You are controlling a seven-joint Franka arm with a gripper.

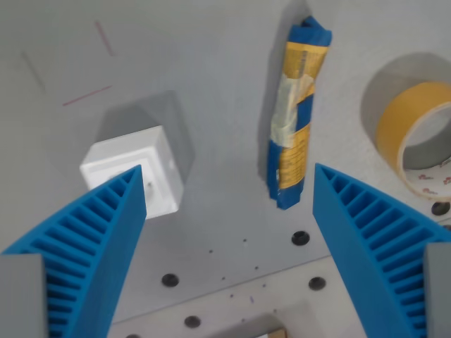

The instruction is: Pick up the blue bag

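Table (pixel 211 84): grey, marked with thin red lines.
Blue bag (pixel 296 113): lying beyond my gripper (pixel 229 190) fingers, untouched.
Gripper: spread wide, empty.

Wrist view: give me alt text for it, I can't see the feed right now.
The blue bag, blue and yellow, lies lengthwise on the grey table, beyond the open claw and nearer its right-hand finger. A white box sits by the finger at the wrist view's left; a tape roll is at the right edge.
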